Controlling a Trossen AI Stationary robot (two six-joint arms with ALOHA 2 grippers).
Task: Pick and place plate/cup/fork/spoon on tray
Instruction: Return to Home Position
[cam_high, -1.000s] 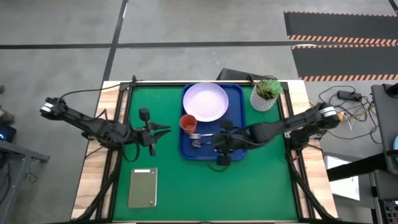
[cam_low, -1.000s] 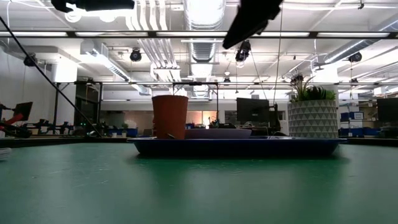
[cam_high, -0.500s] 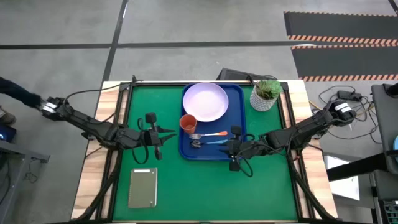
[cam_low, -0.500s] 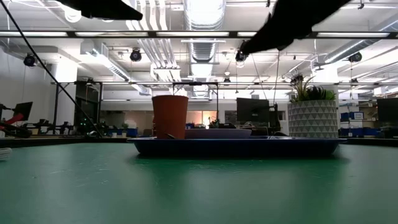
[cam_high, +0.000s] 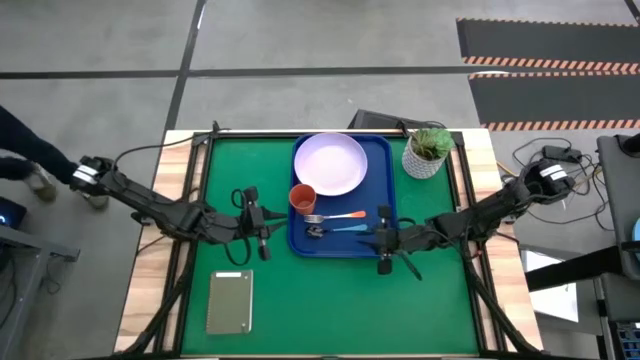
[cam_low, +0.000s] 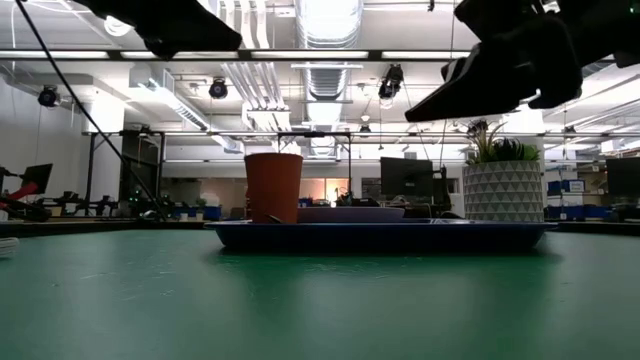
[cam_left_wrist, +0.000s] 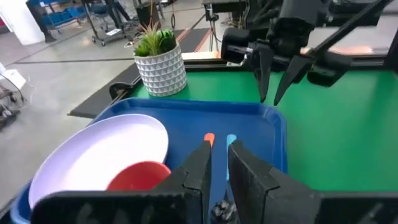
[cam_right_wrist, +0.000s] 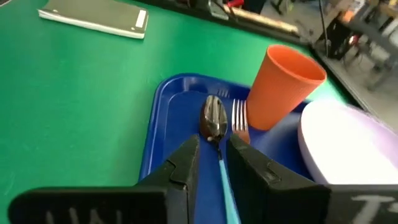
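Note:
The dark blue tray (cam_high: 378, 160) lies at the table's middle. On it rest the lavender plate (cam_high: 330, 163), the red-orange cup (cam_high: 302, 197), upright, the orange-handled fork (cam_high: 340, 216) and the blue-handled spoon (cam_high: 335, 229). The fork and spoon lie flat, side by side. My right gripper (cam_high: 372, 240) hovers over the tray's near right part, slightly open and empty. In its wrist view the spoon (cam_right_wrist: 214, 121) shows below the gap between the fingers. My left gripper (cam_high: 270, 222) hangs just left of the tray, shut and empty, pointing at it (cam_left_wrist: 219, 149).
A white pot with a green plant (cam_high: 427, 152) stands just past the tray's far right corner. A grey slab (cam_high: 229, 300) lies at the near left. A person (cam_high: 20, 150) shows beyond the table's left side. Green mat lies bare to the right of the tray and along the near edge.
My right gripper has drawn back from over the fork and spoon handles toward the table's right edge, and both utensils now show whole on the tray. My left gripper has shifted a little toward the tray and the near edge.

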